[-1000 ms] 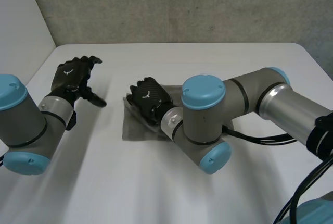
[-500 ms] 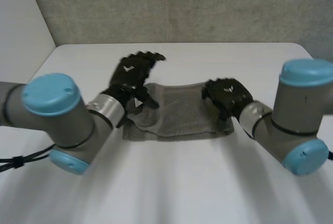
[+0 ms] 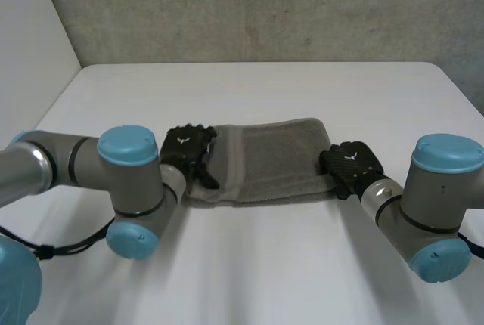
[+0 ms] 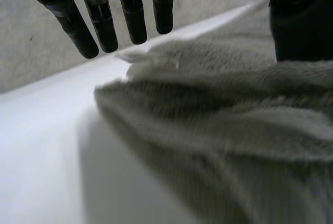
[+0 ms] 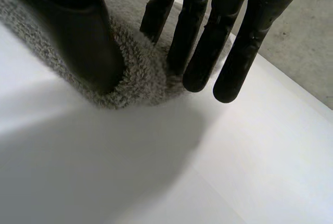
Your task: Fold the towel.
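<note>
Two ends of grey towel (image 3: 272, 160), mid-frame, covered ready for folding. Left hand (image 3: 185, 150) wide above one; right hand (image 3: 349, 165) pinching the other.

towel (image 3: 265, 159) on table (image 3: 302, 264) | left robot hand (image 3: 185, 149): left end | right robot hand (image 3: 349, 163): right end

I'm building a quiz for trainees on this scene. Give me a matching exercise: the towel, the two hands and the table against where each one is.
1. grey terry towel
2. black left hand
3. black right hand
4. white table

A. at the towel's right end
B. under the towel
C. at the towel's left end
D. lying stretched between the two hands

Pairs: 1-D, 2-C, 3-A, 4-B.
</note>
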